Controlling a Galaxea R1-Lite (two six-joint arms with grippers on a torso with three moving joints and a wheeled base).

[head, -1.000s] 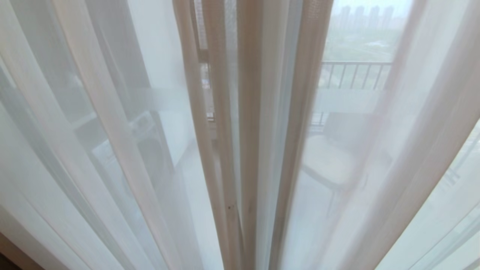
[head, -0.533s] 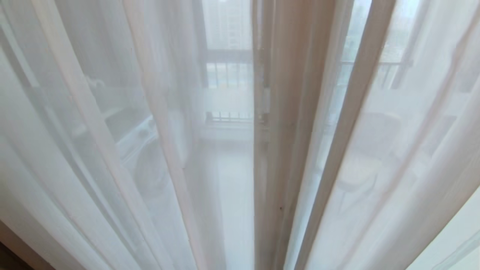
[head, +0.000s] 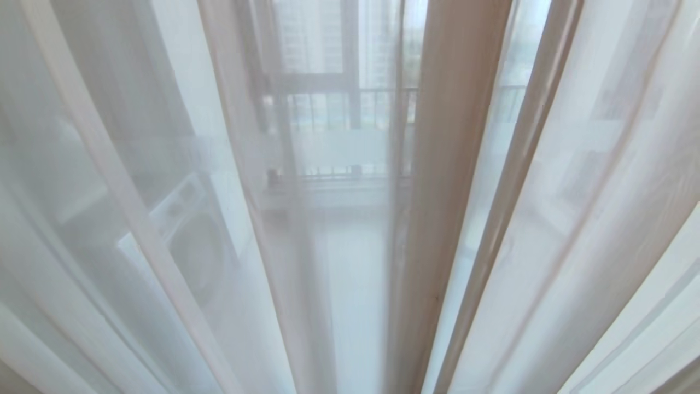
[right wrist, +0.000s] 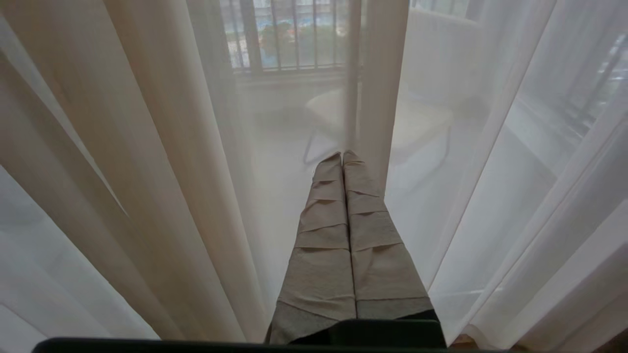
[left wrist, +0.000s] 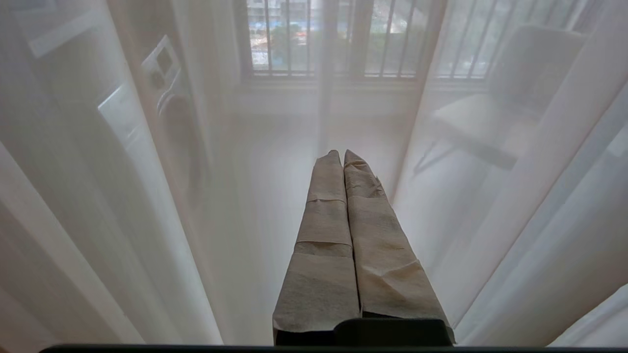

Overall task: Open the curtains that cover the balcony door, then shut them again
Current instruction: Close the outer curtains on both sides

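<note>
Curtains: sheers [head: 164,219] drawn right across the head view, floor to top; a beige pleat [head: 454,180] hangs right of centre, a thinner fold beside it. Still covering the glass — opening not yet begun, by my reading.
Door: only glimpsed through the fabric as a dark upright frame [head: 350,71]; railing bars [head: 377,106] beyond it.
Why so placed: the robot faces the cloth very near, likely lined up on the seam by the beige pleat, where the panels would part.
Left gripper [left wrist: 342,156]: fingers pressed together, nothing between them, tips pointing at the sheer; whether they touch it I cannot tell.
Right gripper [right wrist: 342,157]: likewise closed and empty, tips just beside a pleat edge [right wrist: 378,98] — a fair place to hook the fabric.
Finger wrap: both pairs bound in tan tape, probably for grip on cloth.
Beyond: washer [head: 191,230] behind the sheer at left; pale chair [left wrist: 471,122] at right; buildings far off.
Writing: none readable — no logo or label shows through the fabric.
</note>
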